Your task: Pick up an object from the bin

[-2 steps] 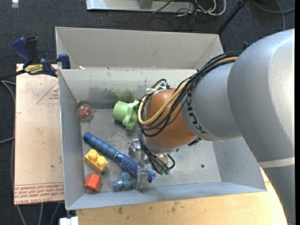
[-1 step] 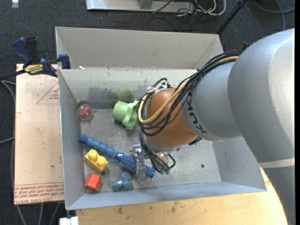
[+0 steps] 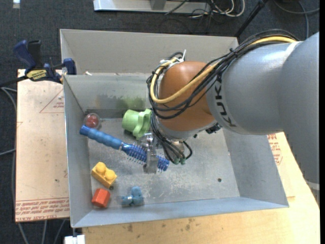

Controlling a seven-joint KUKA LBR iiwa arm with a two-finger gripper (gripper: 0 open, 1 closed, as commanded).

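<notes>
My gripper (image 3: 151, 159) reaches down at the middle of the bin, right over the bristle end of a blue brush (image 3: 122, 147). The brush lies slanted, its handle running up-left toward the bin's left wall. One grey fingertip (image 3: 151, 164) stands among the blue bristles. A light green cup (image 3: 136, 122) lies on its side just behind the gripper, partly hidden by the orange cover.
A small clear reddish ball (image 3: 92, 120) lies at the back left. At the front left lie a yellow toy brick (image 3: 103, 174), an orange block (image 3: 100, 197) and a small blue piece (image 3: 132, 197). The arm with its orange cover overhangs the bin's right half.
</notes>
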